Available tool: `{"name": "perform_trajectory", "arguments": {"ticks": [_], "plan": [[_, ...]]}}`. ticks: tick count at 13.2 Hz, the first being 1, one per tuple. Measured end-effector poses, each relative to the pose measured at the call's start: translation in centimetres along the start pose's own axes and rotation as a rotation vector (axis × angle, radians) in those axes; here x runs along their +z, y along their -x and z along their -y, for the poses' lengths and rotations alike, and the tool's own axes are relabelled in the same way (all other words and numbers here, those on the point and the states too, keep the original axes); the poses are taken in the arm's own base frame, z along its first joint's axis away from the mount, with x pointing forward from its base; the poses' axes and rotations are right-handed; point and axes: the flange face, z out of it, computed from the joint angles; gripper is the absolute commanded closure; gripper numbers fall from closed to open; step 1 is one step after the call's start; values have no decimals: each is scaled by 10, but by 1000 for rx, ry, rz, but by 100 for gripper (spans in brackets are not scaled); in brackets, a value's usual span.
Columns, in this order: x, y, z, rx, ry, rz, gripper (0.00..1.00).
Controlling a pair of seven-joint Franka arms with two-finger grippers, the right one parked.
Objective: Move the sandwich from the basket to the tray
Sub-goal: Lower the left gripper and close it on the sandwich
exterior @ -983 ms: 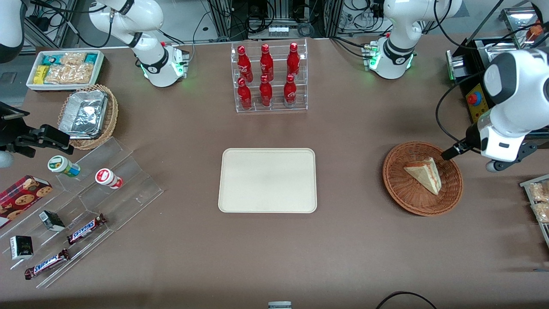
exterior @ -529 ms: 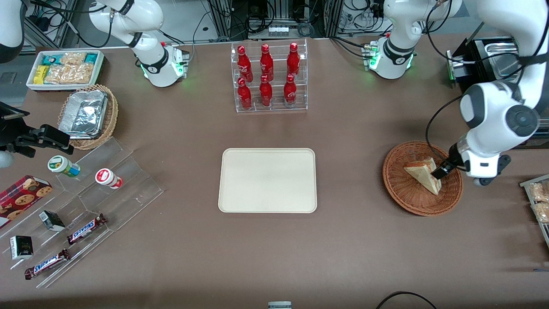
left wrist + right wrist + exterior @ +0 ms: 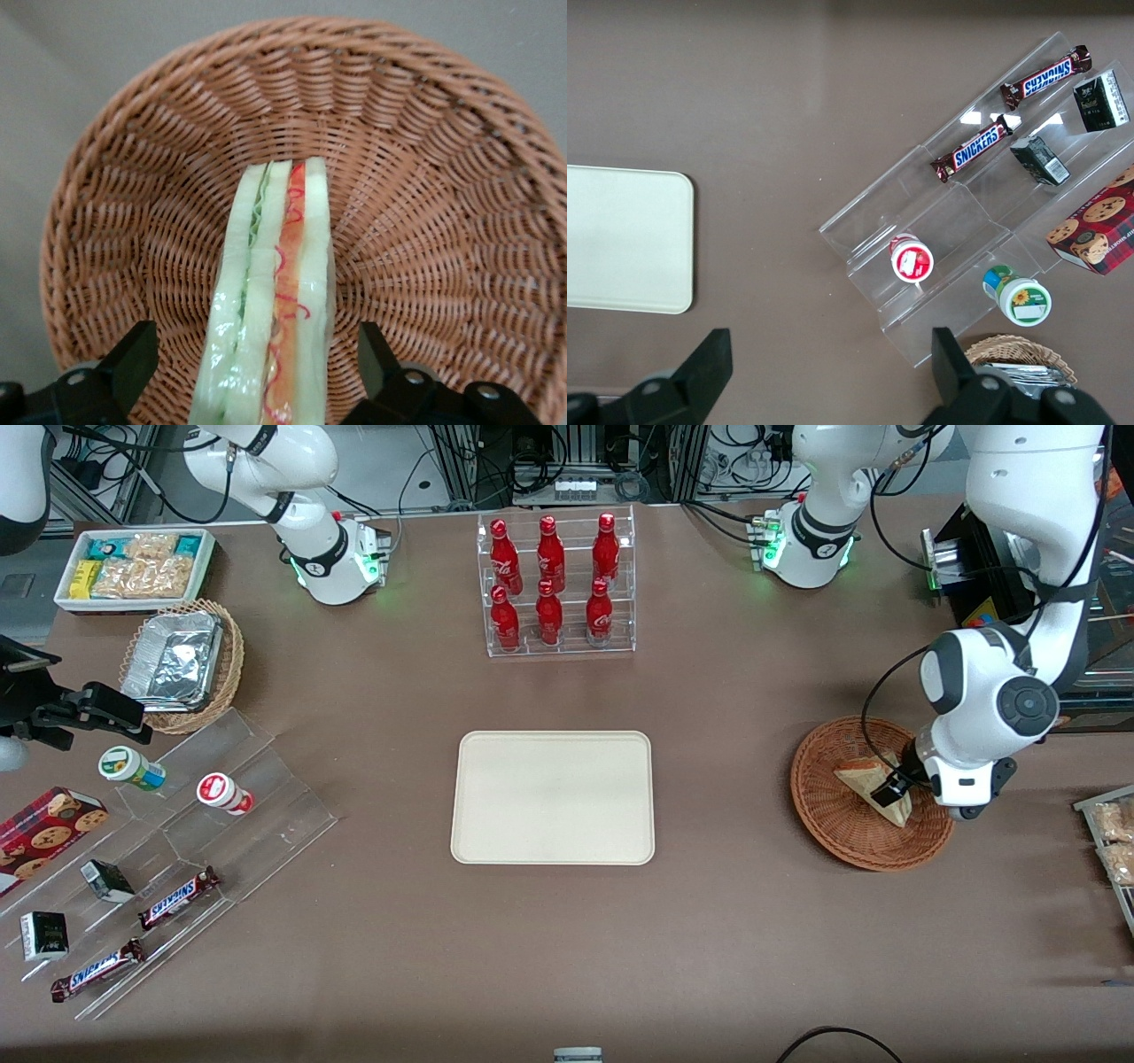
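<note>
The sandwich (image 3: 856, 776), a pale wedge with red and green filling in clear wrap, lies in the round brown wicker basket (image 3: 833, 828) toward the working arm's end of the table. In the left wrist view the sandwich (image 3: 275, 292) stands on edge in the basket (image 3: 425, 204). My left gripper (image 3: 890, 789) is above the basket and the sandwich, open, still coming down. It shows in the wrist view (image 3: 257, 376) too. The cream tray (image 3: 554, 797) lies mid-table, also seen in the right wrist view (image 3: 620, 239).
A clear rack of red bottles (image 3: 556, 584) stands farther from the front camera than the tray. A tray of snack packets (image 3: 1112, 841) lies beside the basket at the table's edge. Stepped acrylic shelves with snacks (image 3: 177, 850) lie toward the parked arm's end.
My left gripper has lowered over the basket, ending with its fingers still above the sandwich. The sandwich and basket have not moved.
</note>
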Motion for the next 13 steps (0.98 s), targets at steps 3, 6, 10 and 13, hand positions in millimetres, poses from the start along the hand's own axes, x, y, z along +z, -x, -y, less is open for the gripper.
{"name": "perform_trajectory", "arguments": {"ticks": [3, 6, 10, 13], "plan": [[25, 4, -3, 2, -13, 9, 40], [24, 4, -4, 5, -15, 11, 50], [-15, 9, -18, 29, -27, 26, 50], [-88, 22, -59, 96, -38, 31, 50]]}}
